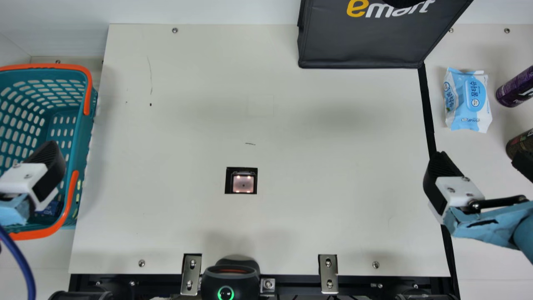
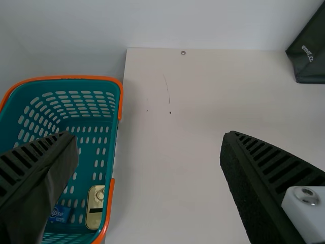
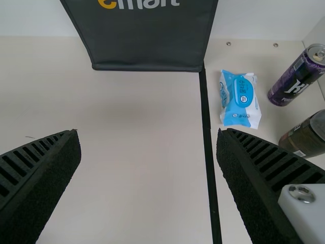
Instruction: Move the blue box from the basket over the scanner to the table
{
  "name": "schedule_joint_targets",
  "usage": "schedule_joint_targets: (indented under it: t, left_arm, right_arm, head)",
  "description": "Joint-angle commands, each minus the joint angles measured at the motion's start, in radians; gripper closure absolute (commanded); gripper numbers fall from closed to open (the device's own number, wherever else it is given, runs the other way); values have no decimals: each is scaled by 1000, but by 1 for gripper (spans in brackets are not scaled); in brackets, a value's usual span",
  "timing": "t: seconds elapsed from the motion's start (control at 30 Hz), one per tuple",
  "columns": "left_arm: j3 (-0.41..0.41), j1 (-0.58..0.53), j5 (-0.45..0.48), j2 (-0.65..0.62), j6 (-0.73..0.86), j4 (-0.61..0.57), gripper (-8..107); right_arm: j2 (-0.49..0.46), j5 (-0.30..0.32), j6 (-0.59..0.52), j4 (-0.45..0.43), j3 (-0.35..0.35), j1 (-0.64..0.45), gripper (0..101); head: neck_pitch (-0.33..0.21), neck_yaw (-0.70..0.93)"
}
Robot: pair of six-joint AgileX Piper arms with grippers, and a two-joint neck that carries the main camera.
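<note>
The left gripper (image 2: 150, 141) is released, its fingers spread around nothing, above the left-hand basket (image 1: 85, 129), presumably so it can be lowered onto the blue box (image 2: 60, 214); that box lies low in the basket's near part, beside a tan item (image 2: 95, 208); the scanner (image 1: 243, 183) is set in the table (image 1: 316, 166) to the right, likely so the box can pass over it; the right gripper (image 3: 148, 137), also parted and empty, hangs at the right, seemingly spare for this step; a finger hides some of the box; the far bag (image 1: 358, 41) is cut off; what the tan item is, I cannot tell.
</note>
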Motion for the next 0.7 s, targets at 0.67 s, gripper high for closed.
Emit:
schedule_joint_targets:
  t: [0.67]
  left_arm:
    - [0,0,0,0,0,0,9]
  right_arm:
    - [0,0,0,0,0,0,6]
  head:
    - [-30,351]
